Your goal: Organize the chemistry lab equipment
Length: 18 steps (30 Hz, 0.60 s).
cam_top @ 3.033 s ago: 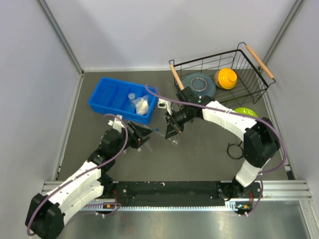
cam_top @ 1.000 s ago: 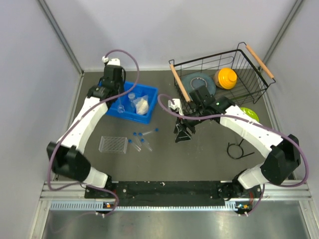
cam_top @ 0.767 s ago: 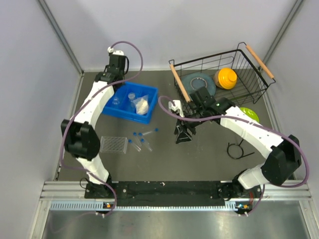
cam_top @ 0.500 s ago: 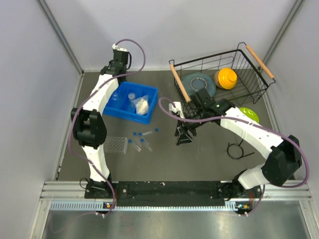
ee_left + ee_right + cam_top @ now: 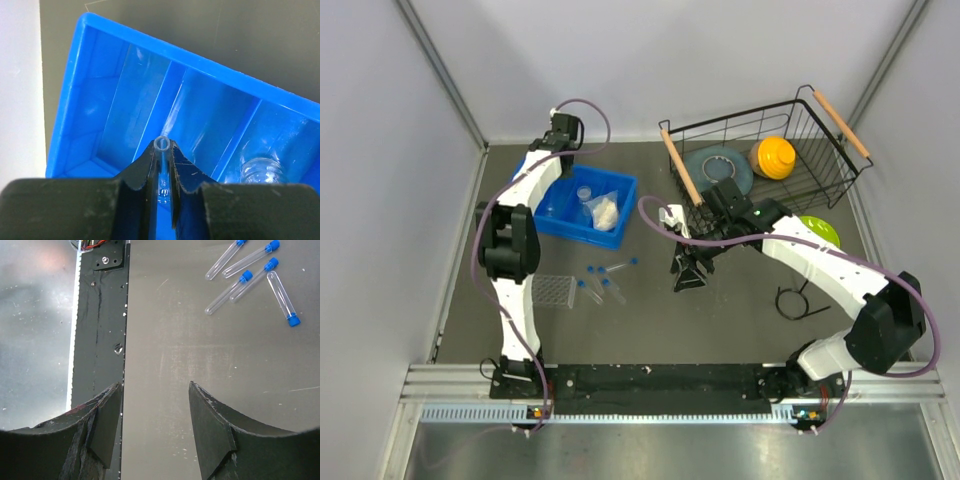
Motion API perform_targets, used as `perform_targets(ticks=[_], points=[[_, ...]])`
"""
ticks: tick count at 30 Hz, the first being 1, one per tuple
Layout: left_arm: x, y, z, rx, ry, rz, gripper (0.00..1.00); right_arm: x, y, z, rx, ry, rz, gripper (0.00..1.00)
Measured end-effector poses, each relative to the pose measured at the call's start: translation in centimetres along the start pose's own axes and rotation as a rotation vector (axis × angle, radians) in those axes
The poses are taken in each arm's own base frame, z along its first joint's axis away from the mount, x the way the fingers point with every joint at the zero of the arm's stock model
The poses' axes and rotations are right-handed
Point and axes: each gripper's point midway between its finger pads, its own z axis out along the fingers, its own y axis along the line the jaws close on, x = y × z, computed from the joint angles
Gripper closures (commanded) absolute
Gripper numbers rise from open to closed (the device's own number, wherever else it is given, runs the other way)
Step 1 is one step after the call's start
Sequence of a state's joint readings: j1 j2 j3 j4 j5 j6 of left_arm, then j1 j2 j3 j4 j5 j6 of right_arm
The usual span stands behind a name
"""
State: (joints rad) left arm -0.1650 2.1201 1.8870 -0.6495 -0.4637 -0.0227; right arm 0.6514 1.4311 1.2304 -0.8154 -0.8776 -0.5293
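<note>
The left arm has swung away from the clear plastic tube rack [image 5: 548,290] and now reaches over the far left end of the blue bin [image 5: 200,61]. The left gripper [image 5: 161,150] is clamped on the thin glass rod [image 5: 161,144], held end-on above the bin's long narrow compartments. The step in hand looks like stowing the rod.

Next, the rod probably has to be lowered and released. It appears to sit almost over a divider, so a small sideways shift may be needed first.

The small clear cup [image 5: 262,170] and the white packet [image 5: 605,212] fill the compartments further right. The right gripper [image 5: 155,425] hovers above the counter [image 5: 200,355], jaws apart and empty. The blue-capped test tubes [image 5: 245,270] lie loose beyond it, near the rack. The black wire ring stand [image 5: 795,298] lies well apart.
</note>
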Motion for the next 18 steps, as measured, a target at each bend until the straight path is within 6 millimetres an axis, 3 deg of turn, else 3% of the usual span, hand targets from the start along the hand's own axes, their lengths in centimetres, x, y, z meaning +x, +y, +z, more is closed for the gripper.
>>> perform_targets(ticks=[8, 13, 18], points=[[1.2, -1.0, 1.9, 0.025, 0.045, 0.009, 0.58, 0.0, 0.0, 0.0, 0.001, 0.001, 0.001, 0.43], [1.3, -0.8, 2.1, 0.030, 0.052, -0.004, 0.50, 0.0, 0.0, 0.0, 0.002, 0.001, 0.001, 0.43], [1.2, -0.7, 2.1, 0.046, 0.051, -0.031, 0.36, 0.1, -0.2, 0.0, 0.012, 0.008, 0.001, 0.43]])
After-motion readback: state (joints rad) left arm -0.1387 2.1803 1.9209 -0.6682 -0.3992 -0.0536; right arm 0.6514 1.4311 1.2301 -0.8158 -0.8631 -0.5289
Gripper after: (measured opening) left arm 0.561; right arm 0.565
